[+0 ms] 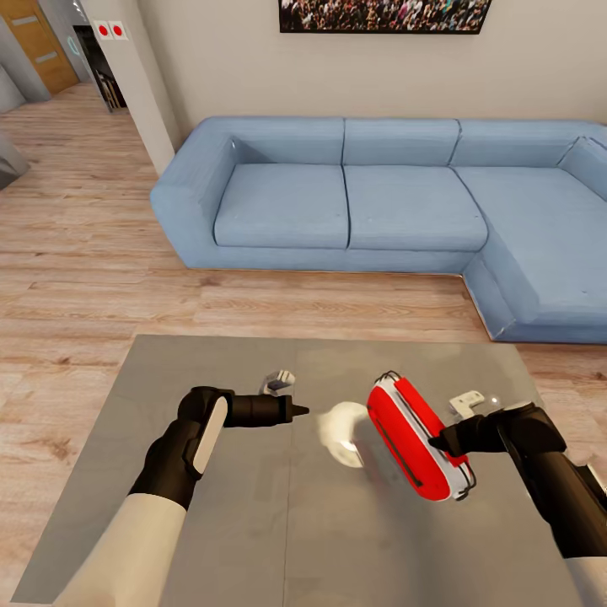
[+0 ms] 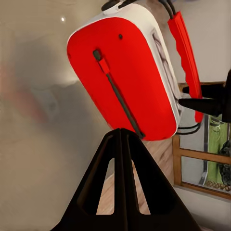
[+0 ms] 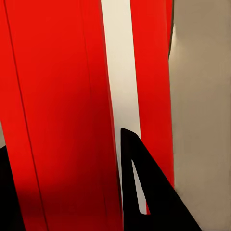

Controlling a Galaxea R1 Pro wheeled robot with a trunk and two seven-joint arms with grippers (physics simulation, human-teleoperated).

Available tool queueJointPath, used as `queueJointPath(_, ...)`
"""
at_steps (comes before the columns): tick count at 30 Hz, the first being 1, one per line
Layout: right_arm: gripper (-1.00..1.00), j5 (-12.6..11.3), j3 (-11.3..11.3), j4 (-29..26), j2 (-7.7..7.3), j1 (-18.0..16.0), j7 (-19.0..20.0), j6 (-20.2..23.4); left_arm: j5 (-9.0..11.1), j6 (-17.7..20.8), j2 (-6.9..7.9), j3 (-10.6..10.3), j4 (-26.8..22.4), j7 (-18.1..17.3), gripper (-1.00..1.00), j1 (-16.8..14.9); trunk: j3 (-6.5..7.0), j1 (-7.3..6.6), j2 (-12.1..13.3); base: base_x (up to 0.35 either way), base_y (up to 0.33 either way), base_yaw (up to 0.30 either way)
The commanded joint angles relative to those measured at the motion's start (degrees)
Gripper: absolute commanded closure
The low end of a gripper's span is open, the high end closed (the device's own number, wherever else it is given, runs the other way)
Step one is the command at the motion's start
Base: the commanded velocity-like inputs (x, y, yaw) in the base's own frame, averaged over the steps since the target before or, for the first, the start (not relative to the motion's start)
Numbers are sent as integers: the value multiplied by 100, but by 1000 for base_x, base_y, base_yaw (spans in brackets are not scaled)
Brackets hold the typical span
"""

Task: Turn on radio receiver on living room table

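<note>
radio receiver (image 1: 417, 436) held above table (image 1: 228, 514), right fingers (image 1: 445, 441) clamped on it

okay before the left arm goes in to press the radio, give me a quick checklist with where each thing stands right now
1. Radio receiver held by the right gripper: ok, fingers close on its edge, the radio tilted above the table.
2. Left gripper fingers closed to poke: ok, tips together in the left wrist view.
3. Left gripper lined up on the radio's red face: ok, face dead ahead.
4. Gap left before contact: ok, not touching yet.
5. Power button located: cannot tell; a dark strip and small dot show.
6. Radio already on: cannot tell.
</note>
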Motion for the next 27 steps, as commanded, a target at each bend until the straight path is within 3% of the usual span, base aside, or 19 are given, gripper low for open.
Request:
queueJointPath(1, 100, -11, -9, 0, 11, 4, -8, -9, 0, 0, 0, 0, 0, 0, 100, 0, 0, 0, 0, 0, 0, 0)
queueJointPath(11, 100, -12, -50, 22, 147, 140, -320, -471, 0, 0, 0, 0, 0, 0, 100, 0, 0, 0, 0, 0, 0, 0)
queueJointPath(15, 100, -20, -51, 53, 281, 225, -672, -634, 0, 0, 0, 0, 0, 0, 100, 0, 0, 0, 0, 0, 0, 0)
queueJointPath(27, 100, -52, -51, 112, 335, 313, -817, -940, 0, 0, 0, 0, 0, 0, 100, 0, 0, 0, 0, 0, 0, 0)
